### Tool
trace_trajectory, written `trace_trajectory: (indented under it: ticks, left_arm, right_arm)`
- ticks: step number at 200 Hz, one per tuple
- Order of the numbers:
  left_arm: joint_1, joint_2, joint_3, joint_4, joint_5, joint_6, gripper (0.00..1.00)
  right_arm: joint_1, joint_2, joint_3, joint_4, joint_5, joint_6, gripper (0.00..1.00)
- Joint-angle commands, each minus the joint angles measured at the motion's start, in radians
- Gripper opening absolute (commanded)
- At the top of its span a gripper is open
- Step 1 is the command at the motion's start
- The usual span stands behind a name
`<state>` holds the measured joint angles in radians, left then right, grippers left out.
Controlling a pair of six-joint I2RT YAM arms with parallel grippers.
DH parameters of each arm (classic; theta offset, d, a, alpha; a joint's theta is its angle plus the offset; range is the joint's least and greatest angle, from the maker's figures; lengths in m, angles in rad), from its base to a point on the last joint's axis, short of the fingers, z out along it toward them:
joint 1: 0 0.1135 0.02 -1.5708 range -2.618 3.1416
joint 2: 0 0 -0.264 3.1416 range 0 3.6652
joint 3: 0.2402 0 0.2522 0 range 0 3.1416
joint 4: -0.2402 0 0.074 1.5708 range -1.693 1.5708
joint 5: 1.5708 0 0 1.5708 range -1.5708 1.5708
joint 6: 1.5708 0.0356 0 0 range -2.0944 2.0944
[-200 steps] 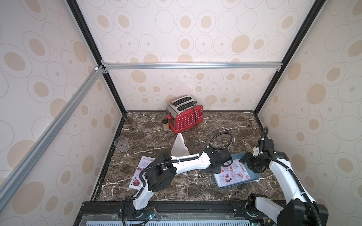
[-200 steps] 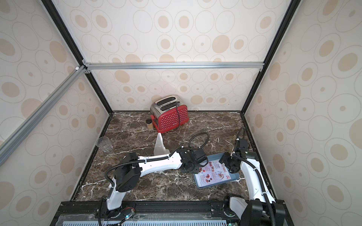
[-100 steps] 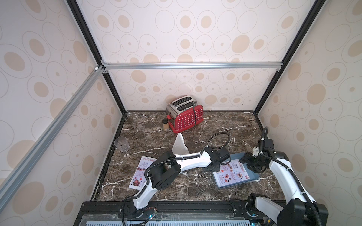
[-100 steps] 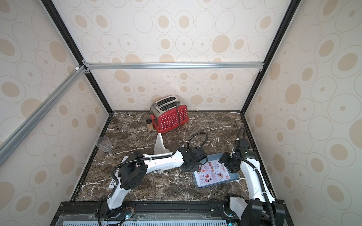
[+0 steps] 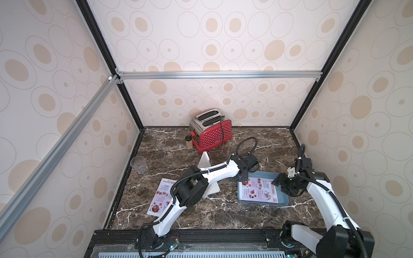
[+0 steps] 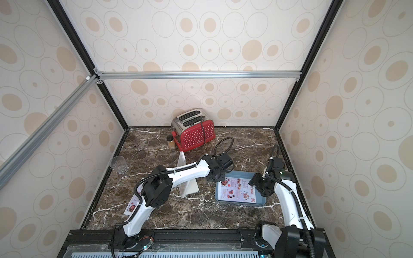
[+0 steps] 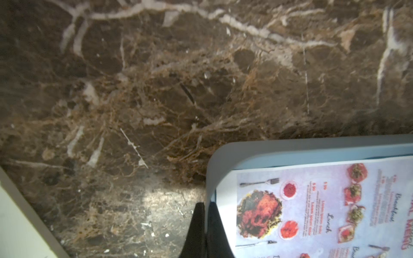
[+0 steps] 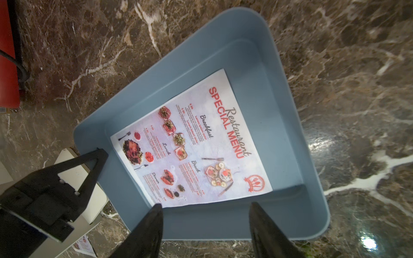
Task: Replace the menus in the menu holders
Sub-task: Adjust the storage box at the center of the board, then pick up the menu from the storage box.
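A menu [image 5: 260, 189] [image 6: 238, 189] lies flat inside the blue-grey tray [image 5: 263, 202] [image 6: 241, 203]. My left gripper [image 5: 243, 178] [image 7: 205, 207] is shut on the tray's left rim [image 7: 290, 147], one finger on each side of the wall. Over the tray's right end my right gripper [image 5: 276, 182] [image 8: 205, 204] hangs open with nothing between its fingers, and the menu [image 8: 192, 143] shows beneath it. Another menu [image 5: 162, 196] lies on the marble at the left. The menu holder [image 5: 204, 162] [image 6: 183, 160] stands behind my left arm, partly hidden.
A red toaster [image 5: 211, 129] and a small spice jar [image 5: 188, 141] stand at the back. Near the left wall is a clear cup [image 5: 139, 164]. Walls enclose the marble table on three sides.
My left gripper's jaws have closed onto the tray's left rim. The right arm has stayed where it was, still open.
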<state>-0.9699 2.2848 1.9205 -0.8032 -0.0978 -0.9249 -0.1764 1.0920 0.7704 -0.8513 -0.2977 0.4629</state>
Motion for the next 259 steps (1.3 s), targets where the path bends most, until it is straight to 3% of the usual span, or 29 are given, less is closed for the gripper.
trace_trajectory:
  ticks: [1, 38, 71, 94, 162, 205, 214, 259]
  left_arm:
    - [0.03, 0.037, 0.092, -0.046, -0.013, 0.149, 0.0]
    - [0.045, 0.102, 0.173, -0.088, 0.036, 0.291, 0.0]
    - [0.062, 0.109, 0.167, -0.094, 0.047, 0.31, 0.0]
    - [0.067, 0.118, 0.174, -0.09, 0.059, 0.316, 0.0]
    - [0.069, 0.138, 0.192, -0.078, 0.086, 0.311, 0.0]
    - [0.069, 0.145, 0.211, -0.076, 0.089, 0.31, 0.02]
    - [0.069, 0.144, 0.214, -0.076, 0.083, 0.312, 0.06]
    - [0.069, 0.058, 0.2, -0.052, -0.061, 0.34, 0.48]
  right_arm:
    - [-0.003, -0.008, -0.052, 0.019, -0.012, 0.009, 0.63]
    - [-0.003, 0.099, -0.053, 0.136, 0.009, 0.008, 0.67]
    - [-0.003, 0.173, -0.071, 0.221, 0.071, 0.003, 0.7]
    - [-0.003, 0.223, -0.09, 0.273, 0.049, 0.008, 0.7]
    - [0.014, 0.368, -0.127, 0.373, -0.164, -0.039, 0.69]
    - [0.052, 0.405, -0.137, 0.472, -0.301, 0.003, 0.69]
    - [0.052, 0.404, -0.137, 0.485, -0.317, 0.009, 0.69]
    - [0.051, 0.432, -0.133, 0.508, -0.353, 0.014, 0.69]
